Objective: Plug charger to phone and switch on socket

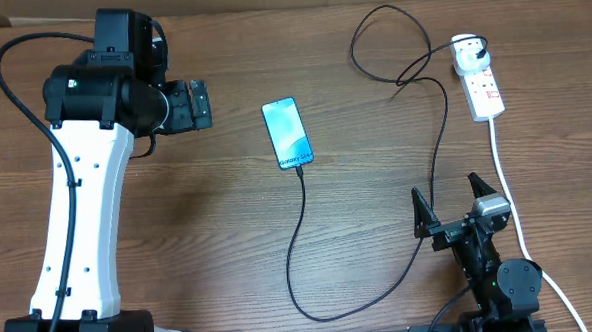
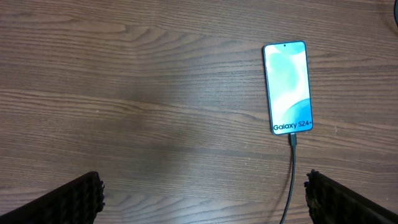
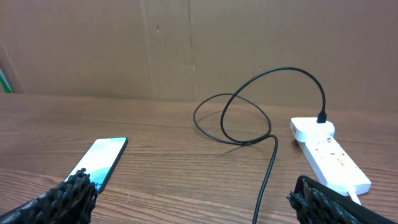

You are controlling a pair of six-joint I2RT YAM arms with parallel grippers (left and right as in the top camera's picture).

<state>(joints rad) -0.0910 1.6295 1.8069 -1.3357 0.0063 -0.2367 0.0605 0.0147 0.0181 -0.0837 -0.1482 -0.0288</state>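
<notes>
With the charger [image 1: 300,216] apparently seated in the phone [image 1: 288,133] lying mid-way across the counter [image 1: 366,153], I am hovering my left gripper [image 1: 201,103] and right gripper [image 1: 445,194] spread and empty, judging the right should next press the switch on the socket [image 1: 483,90].

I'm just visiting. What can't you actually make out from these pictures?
- Socket switch on or off: the power strip is too small overhead, and its detail is too fine in the right wrist view.
- Whether the charger cable tip is fully seated in the phone: joint too small, left wrist view.
- Where the thick white cord ends: cut off by the overhead frame's lower right edge.
</notes>
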